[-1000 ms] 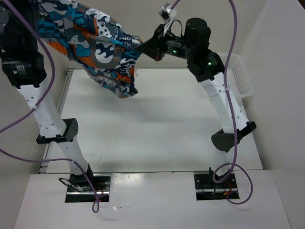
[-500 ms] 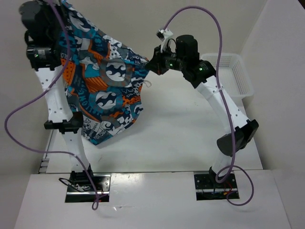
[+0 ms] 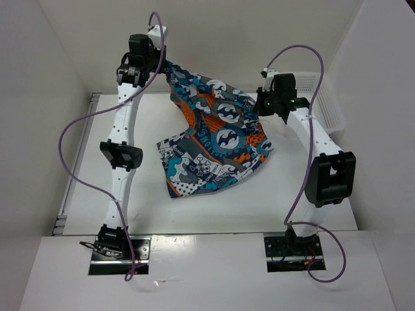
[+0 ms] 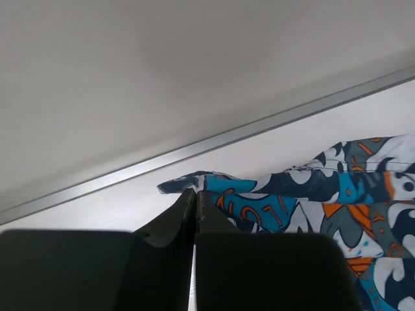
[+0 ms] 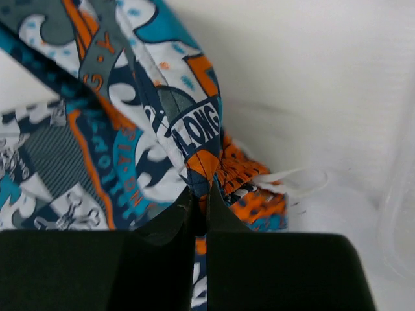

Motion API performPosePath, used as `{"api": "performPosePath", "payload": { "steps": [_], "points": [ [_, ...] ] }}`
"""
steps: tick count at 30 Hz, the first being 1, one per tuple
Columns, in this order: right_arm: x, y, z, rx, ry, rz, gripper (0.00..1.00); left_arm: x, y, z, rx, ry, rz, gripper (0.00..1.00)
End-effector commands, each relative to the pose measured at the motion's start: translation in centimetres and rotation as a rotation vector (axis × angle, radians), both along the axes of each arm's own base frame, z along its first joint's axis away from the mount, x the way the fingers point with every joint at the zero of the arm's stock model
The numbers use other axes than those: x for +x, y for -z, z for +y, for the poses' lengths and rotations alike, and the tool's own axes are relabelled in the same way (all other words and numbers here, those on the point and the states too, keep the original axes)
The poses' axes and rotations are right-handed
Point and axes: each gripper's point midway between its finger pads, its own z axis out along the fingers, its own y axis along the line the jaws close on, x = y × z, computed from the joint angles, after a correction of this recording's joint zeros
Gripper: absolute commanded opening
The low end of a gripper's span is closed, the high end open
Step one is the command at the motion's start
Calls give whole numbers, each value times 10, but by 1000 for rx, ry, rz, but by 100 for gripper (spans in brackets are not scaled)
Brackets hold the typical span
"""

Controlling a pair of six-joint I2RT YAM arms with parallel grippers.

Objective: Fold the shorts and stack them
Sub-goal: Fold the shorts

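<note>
The left gripper [image 4: 196, 194] and right gripper [image 5: 201, 191] each clench an upper corner of the shorts [image 3: 220, 139], which stretch crosswise between them over the far table [image 3: 214, 214], loose end draped on it towards the bases.

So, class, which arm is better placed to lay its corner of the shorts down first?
Probably the right. The right gripper pinches the shorts nearer to the table, though still well above it; the left gripper holds its corner by the far edge, cloth hanging.
</note>
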Motion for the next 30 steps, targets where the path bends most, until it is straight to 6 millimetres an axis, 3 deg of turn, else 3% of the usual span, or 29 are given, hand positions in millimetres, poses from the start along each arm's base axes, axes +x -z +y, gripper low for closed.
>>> {"api": "performPosePath", "payload": {
  "steps": [1, 5, 9, 12, 13, 16, 17, 19, 20, 21, 22, 23, 24, 25, 26, 29, 30],
  "points": [
    [9, -10, 6, -83, -69, -105, 0, 4, -46, 10, -9, -29, -141, 0],
    [15, -3, -8, -202, -84, -128, 0, -7, -29, 14, 6, -41, -55, 0],
    [18, -15, -12, -271, -119, -183, 0, -38, -23, 6, 26, -28, 55, 0],
    [11, -35, -20, -365, -165, -243, 0, -86, -19, 2, 55, -13, 194, 0],
    [4, -30, -23, -402, -194, -227, 0, -99, -18, -6, 62, 4, 226, 0],
    [-22, -26, -23, -494, -337, -226, 0, -134, -24, -3, 90, -3, 299, 0],
    [-32, -16, -23, -505, -375, -205, 0, -144, -21, -5, 100, 6, 337, 0],
    [-44, -19, -25, -526, -403, -221, 0, -173, 0, -6, 128, 21, 456, 0],
    [-54, -7, -24, -530, -434, -197, 0, -190, -9, -5, 138, 20, 455, 0],
    [-61, -3, -24, -539, -460, -190, 0, -202, 1, -13, 163, 36, 489, 0],
    [-69, -9, -25, -558, -484, -212, 0, -219, 46, -14, 214, 43, 619, 0],
    [-77, 1, -24, -547, -499, -193, 0, -230, 55, -16, 234, 49, 635, 0],
    [-83, 3, -25, -554, -508, -186, 0, -240, 42, -19, 231, 55, 571, 0],
    [-87, 4, -24, -544, -518, -190, 0, -253, 51, -28, 267, 71, 576, 0],
    [-96, 3, -22, -531, -530, -201, 0, -272, 83, -26, 312, 80, 656, 0],
    [-110, 6, -29, -532, -528, -197, 0, -296, 91, -30, 338, 109, 660, 0],
    [-113, 6, -28, -526, -533, -202, 0, -305, 105, -28, 347, 118, 702, 0]
  ]
}}
